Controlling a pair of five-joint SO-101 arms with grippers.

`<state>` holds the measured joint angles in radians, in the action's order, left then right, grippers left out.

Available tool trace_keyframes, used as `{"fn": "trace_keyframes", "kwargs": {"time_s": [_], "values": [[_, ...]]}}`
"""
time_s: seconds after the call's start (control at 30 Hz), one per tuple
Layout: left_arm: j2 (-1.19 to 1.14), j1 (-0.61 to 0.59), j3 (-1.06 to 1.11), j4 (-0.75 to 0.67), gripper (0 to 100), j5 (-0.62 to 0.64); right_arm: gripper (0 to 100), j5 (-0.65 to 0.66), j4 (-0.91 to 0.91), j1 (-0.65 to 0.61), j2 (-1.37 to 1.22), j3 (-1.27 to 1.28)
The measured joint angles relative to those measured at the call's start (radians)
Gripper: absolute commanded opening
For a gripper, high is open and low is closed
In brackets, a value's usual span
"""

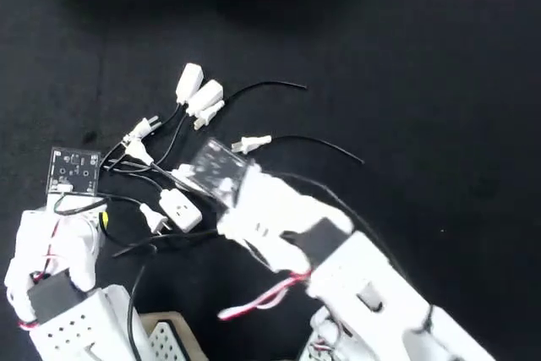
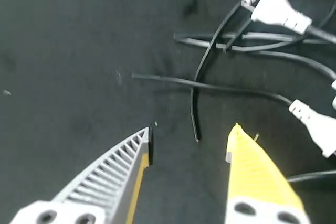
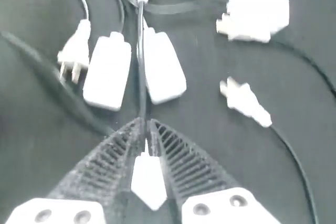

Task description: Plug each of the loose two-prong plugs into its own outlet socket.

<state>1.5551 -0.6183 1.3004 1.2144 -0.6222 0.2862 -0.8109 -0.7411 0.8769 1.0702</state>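
Observation:
My right gripper is shut on a thin black cable; the cable runs out past the fingertips between two white outlet sockets. A loose plug lies beside one socket and another loose plug lies off to the other side. In the high view this gripper hangs over the tangle near a socket. My left gripper is open above bare black cloth, with a loose cable end between its fingers and a white plug close by.
More white sockets lie at the back of the tangle, and a plug lies to their right. Black cables cross between the arms. The black table stretches away to the right and back. A perforated block sits at the front edge.

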Motion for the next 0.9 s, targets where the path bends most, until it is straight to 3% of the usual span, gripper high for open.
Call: {"fn": "trace_keyframes", "kwargs": {"time_s": [0.1, 0.23, 0.7, 0.83, 0.9], "values": [[0.000, 0.000, 0.029, 0.000, 23, 0.025, 13.7, -0.052, 0.172, -0.026, -0.167, -0.029], [0.000, 0.000, 0.077, 0.000, 23, 0.060, 12.6, -0.104, 0.290, -0.083, -0.425, -0.115], [-0.002, -0.041, 0.261, -0.118, 23, 0.094, 12.3, -0.072, 0.377, -0.110, -0.974, -0.445], [-0.002, -0.044, 0.269, -0.123, 23, 0.094, 1.1, -0.002, 0.384, -0.110, -1.057, -0.516], [-0.002, -0.044, 0.269, -0.124, 23, 0.094, 2.2, 0.026, 0.384, -0.110, -1.079, -0.534]]}}
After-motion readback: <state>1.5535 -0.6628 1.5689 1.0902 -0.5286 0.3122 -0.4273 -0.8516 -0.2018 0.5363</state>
